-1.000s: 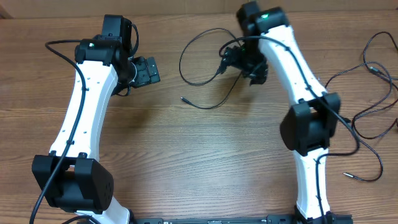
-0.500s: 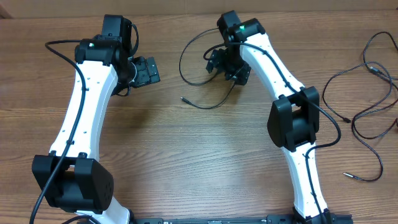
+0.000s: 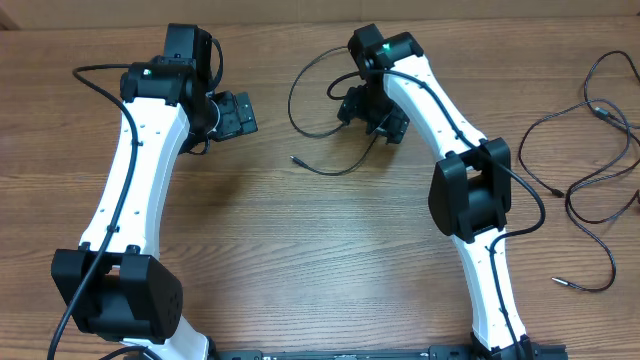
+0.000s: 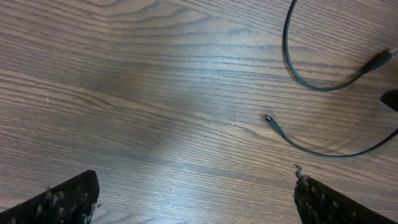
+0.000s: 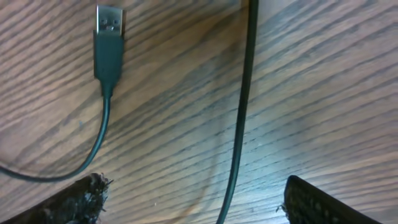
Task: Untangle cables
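One thin black cable (image 3: 300,128) lies in a loop at the middle of the table, its small plug tip (image 3: 293,158) pointing left. My right gripper (image 3: 371,110) hovers low over this cable's right end, open. In the right wrist view a strand (image 5: 242,106) runs between the two fingers, touching neither, and a USB plug (image 5: 109,38) lies flat to the upper left. My left gripper (image 3: 235,115) stands open left of the loop, holding nothing. The left wrist view shows the loop (image 4: 311,84) and the plug tip (image 4: 268,118) beyond its fingers (image 4: 65,200). More cables (image 3: 590,150) sprawl at the far right.
The loose strands at the right edge reach down to a plug tip (image 3: 556,282) near the right arm's base. Bare wooden table (image 3: 330,250) stretches between the two arms. The table's far edge runs along the top of the overhead view.
My right arm has swung left over the cable's right end, most of that in the first half second. The left arm and the cables have not moved.
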You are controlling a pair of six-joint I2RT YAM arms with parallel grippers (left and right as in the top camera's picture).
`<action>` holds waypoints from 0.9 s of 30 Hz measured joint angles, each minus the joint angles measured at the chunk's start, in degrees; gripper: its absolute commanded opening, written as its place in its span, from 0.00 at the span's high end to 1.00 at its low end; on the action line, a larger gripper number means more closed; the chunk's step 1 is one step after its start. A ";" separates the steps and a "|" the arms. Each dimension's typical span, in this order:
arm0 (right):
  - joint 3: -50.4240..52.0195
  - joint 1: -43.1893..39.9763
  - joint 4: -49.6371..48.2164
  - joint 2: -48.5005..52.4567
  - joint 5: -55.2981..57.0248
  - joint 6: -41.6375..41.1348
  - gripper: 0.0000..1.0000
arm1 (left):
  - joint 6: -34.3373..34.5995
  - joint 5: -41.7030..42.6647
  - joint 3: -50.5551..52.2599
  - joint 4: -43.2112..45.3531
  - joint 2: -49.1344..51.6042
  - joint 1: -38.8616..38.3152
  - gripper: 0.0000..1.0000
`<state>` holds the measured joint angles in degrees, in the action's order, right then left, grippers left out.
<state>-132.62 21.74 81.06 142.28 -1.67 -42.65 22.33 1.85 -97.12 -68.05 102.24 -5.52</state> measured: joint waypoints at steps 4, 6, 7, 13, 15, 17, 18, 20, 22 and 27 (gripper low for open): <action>0.00 0.26 -2.21 0.66 -1.86 -0.22 0.06 | 0.00 0.00 0.00 -0.13 0.00 0.00 0.00; 0.00 0.61 -4.76 1.66 -3.85 -0.24 0.06 | 0.00 0.02 0.00 -0.15 0.00 0.00 0.00; 0.00 0.83 -6.45 2.32 -4.92 -0.35 0.06 | 0.00 0.00 0.00 -0.22 0.00 0.00 0.00; 0.04 2.05 -12.68 4.00 -9.53 -0.48 0.07 | 0.00 0.00 0.00 -0.52 0.00 0.00 0.00; 0.04 2.49 -13.81 4.00 -10.21 -0.59 0.08 | 0.00 0.00 0.00 -0.52 0.00 0.00 0.00; 0.04 3.08 -14.08 4.00 -10.27 -0.61 0.11 | 0.00 0.00 0.00 -0.55 0.00 0.00 0.00; 0.04 3.39 -13.97 4.00 -10.10 -0.72 0.11 | 0.00 0.00 0.00 -0.55 0.00 0.00 0.00; 0.04 4.09 -13.27 4.00 -9.14 -1.07 0.11 | 0.00 0.00 0.00 -0.59 0.00 0.00 0.00; 0.04 4.74 -11.65 4.00 -7.67 -2.01 0.11 | 0.00 0.00 0.00 -0.63 0.00 0.00 0.00; 0.04 6.19 -10.01 4.00 -4.87 -4.09 0.11 | 0.00 0.00 0.00 -0.76 0.00 0.00 0.00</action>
<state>-132.57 27.92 71.05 146.28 -6.55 -46.74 22.33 1.85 -97.12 -68.82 102.24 -5.52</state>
